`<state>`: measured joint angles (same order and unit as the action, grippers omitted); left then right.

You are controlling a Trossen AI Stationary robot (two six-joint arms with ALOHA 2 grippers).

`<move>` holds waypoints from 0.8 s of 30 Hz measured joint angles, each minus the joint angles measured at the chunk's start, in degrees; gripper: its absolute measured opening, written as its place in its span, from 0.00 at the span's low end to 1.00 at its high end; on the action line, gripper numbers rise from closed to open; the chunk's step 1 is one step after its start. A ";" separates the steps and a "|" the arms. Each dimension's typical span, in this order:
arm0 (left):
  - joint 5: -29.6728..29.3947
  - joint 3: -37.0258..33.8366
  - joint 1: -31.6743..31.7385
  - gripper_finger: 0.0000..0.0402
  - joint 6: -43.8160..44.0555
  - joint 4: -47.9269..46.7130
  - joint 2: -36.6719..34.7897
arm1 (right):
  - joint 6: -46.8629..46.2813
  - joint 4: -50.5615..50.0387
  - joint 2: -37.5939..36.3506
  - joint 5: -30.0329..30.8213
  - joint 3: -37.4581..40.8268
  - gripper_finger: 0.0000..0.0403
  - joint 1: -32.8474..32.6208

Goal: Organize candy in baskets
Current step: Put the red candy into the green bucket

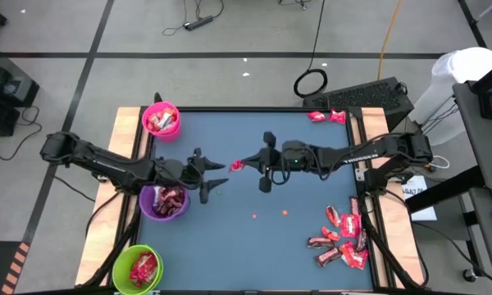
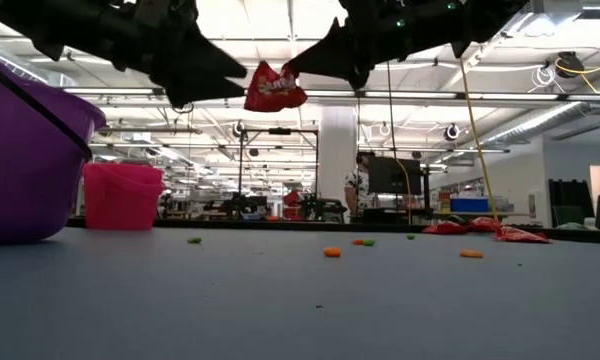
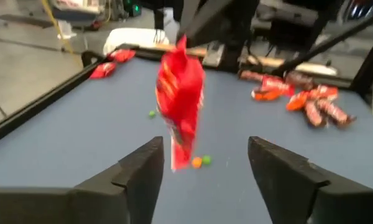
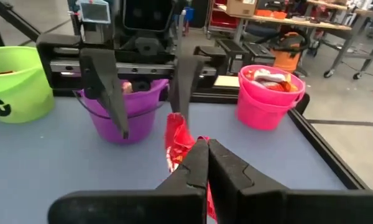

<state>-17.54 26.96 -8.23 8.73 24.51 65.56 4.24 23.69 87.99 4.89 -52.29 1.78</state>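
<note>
Blurred lettering on the red candy packet (image 3: 180,99)

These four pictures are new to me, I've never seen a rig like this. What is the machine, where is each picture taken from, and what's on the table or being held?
It is a robot with two dark arms at a blue table, each ending in a two-finger gripper. One picture looks straight down, one looks level across the tabletop, and one comes from each wrist.

Mid-table, the right gripper is shut on a red candy packet, holding it in the air. The left gripper faces it with fingers open on either side of the packet, not gripping.

Along the left edge stand a pink basket, a purple basket and a green basket, each with candy inside. A loose candy pile lies at the right, two more pieces at the far edge.
</note>
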 joint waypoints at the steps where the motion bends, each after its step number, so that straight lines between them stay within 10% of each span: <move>1: 0.00 0.00 0.00 0.61 0.04 1.72 0.85 | 0.10 0.05 0.02 -0.03 0.00 0.00 -0.06; 17: -2.15 3.56 2.64 0.62 -1.52 12.43 11.11 | -0.54 1.83 0.02 -0.42 -0.02 0.00 -2.07; 24: -0.88 4.68 2.05 0.34 -5.11 12.21 11.30 | -1.28 2.18 0.02 -0.18 -0.04 0.01 -4.30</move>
<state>-18.42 31.64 -6.18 3.61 36.72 76.86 2.96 25.87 88.01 4.71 -52.34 -2.51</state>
